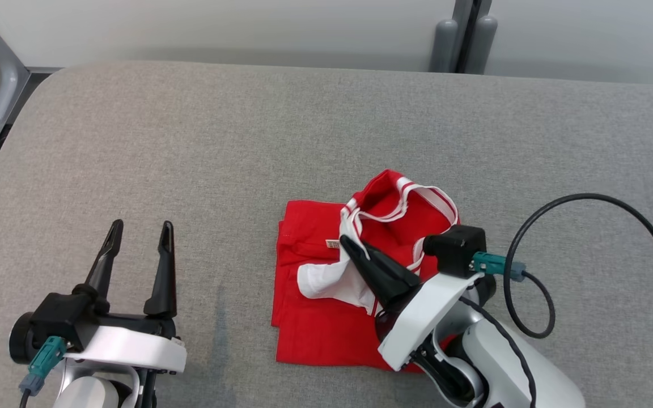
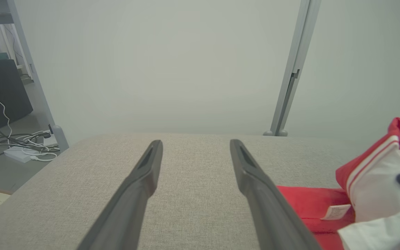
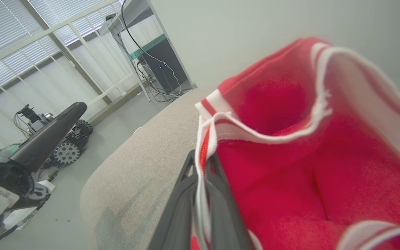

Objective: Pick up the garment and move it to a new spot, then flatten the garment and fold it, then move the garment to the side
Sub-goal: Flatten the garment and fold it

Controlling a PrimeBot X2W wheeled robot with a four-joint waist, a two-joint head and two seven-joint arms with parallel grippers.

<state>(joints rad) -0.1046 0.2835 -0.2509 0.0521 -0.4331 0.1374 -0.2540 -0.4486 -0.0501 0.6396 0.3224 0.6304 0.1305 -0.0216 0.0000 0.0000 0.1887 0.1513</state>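
Grey padded table (image 1: 190, 141): my work surface. Red garment (image 1: 315, 323): partly folded, right of centre. Right gripper (image 1: 348, 242): clenched on its white-trimmed edge, holding it up, I judge, for a fold. Left gripper (image 1: 141, 225): released, parked clear.

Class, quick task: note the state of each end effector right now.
Left end effector: open, holding nothing.
Right end effector: closed on the garment, pinching its white-striped edge.
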